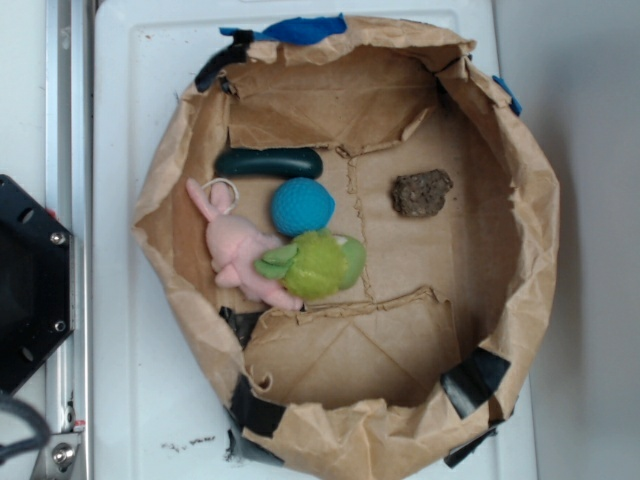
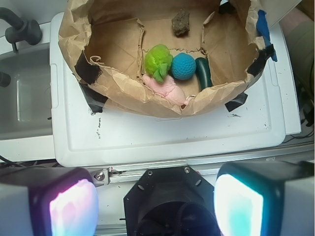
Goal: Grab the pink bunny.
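So in the exterior view the bunny (image 1: 243,250) is lying flat in the paper bag (image 1: 520,200), over at about 9 o'clock on the bag floor, ears pointing up toward 11 with the white ring (image 1: 221,194) right by its head. The green plush (image 1: 315,264) is pressed against its 3 o'clock side and seems to overlap its lower body a bit, the blue ball (image 1: 302,206) sits just beside both at roughly 1 o'clock from the bunny, the dark green thing (image 1: 268,162) lies above at 12, and a brown lump (image 1: 420,192) is well apart toward 2 o'clock. No arm reaches into the bag here; only the black base (image 1: 25,290) shows at the left edge, so I'd say the grab hasn't really started: approach, descent and closing are all left. Wrist view: the pincer (image 2: 156,202) is at 6 o'clock, its two pads (image 2: 73,210) spread wide apart, nothing between them and touching nothing. It hangs above the base, well short of the bag, with white bench (image 2: 172,135) in between. The bunny (image 2: 166,89) is at 12 o'clock from the pincer, tucked right against the near bag wall, half hidden by the paper rim, with the plush (image 2: 158,61) and ball (image 2: 183,66) just behind it. My guess is that wall and the plush crowding it could make the pick fiddly.
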Controlling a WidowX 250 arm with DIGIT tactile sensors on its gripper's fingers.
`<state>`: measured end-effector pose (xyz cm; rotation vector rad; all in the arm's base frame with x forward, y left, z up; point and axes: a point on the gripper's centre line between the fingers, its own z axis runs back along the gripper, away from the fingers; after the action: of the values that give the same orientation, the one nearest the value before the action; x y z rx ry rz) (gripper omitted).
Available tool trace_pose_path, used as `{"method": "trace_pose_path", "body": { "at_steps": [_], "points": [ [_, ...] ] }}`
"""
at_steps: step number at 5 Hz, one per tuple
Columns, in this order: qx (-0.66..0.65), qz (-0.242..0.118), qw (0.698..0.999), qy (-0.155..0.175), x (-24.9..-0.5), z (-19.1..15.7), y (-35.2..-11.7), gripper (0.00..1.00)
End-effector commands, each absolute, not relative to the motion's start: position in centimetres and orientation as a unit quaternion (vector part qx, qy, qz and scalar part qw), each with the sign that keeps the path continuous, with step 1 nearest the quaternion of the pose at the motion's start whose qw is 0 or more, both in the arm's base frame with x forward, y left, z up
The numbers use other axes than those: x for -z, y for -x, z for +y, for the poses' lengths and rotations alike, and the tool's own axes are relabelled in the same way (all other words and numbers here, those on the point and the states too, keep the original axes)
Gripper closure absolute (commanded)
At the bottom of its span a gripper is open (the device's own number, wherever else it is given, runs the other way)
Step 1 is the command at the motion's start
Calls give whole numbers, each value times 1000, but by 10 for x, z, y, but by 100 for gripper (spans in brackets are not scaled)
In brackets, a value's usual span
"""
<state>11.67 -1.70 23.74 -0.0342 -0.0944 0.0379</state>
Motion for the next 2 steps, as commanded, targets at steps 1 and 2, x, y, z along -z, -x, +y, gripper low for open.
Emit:
{"method": "trace_pose_path", "body": {
  "at_steps": [1,2],
  "points": [
    [-19,-47,999,17,-237,-17,-117,0],
    [-4,-75,997,-3,-237,-4,-140,0]
  ]
}}
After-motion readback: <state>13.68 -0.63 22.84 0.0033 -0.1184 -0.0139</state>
